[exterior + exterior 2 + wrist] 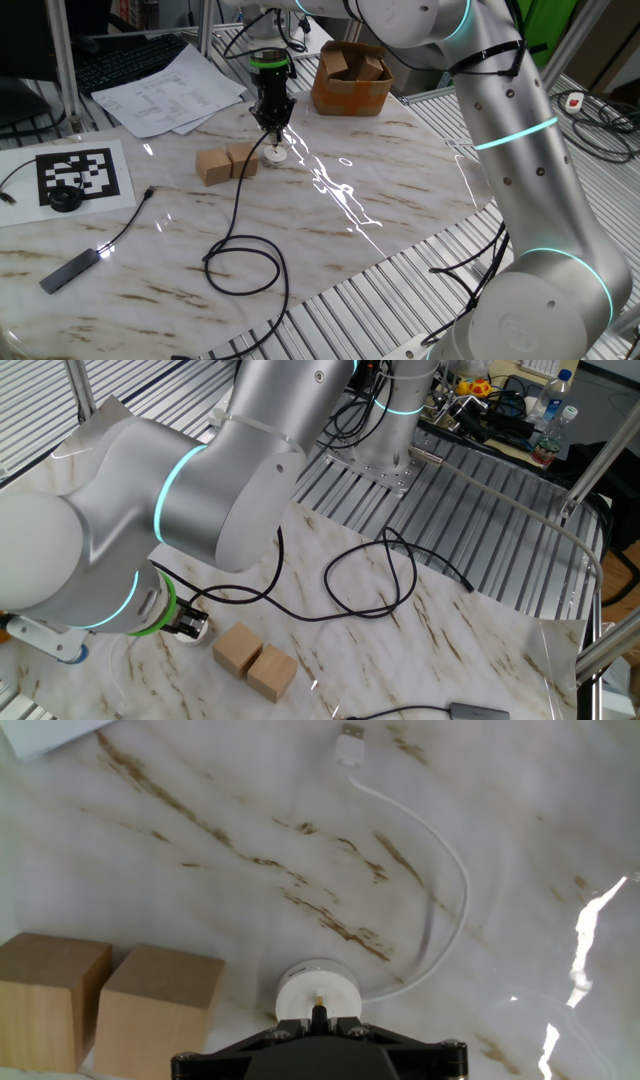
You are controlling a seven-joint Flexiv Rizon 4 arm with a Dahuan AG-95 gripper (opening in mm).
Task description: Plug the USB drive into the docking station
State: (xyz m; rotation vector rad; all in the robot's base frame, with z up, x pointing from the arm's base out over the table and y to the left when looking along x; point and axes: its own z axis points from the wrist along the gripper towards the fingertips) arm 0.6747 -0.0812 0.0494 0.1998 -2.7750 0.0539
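Observation:
The docking station (318, 986) is a small round white disc on the marble table, with a white cable curling away to a white plug (350, 745). It also shows in one fixed view (274, 155). My gripper (318, 1028) is shut on the USB drive (318, 1011), a small black plug with a gold tip that points down at the disc's near edge. In one fixed view my gripper (272, 124) hangs just above the disc, and the drive's black cable (245, 250) loops toward the table front. In the other fixed view my gripper (188, 624) is mostly hidden by the arm.
Two tan wooden blocks (226, 163) lie just left of the disc, and show in the hand view (100, 1010). A cardboard box (350, 80) stands behind. Papers (170, 90), a marker sheet (85, 175), a black puck (66, 198) and a dark flat stick (70, 268) lie to the left.

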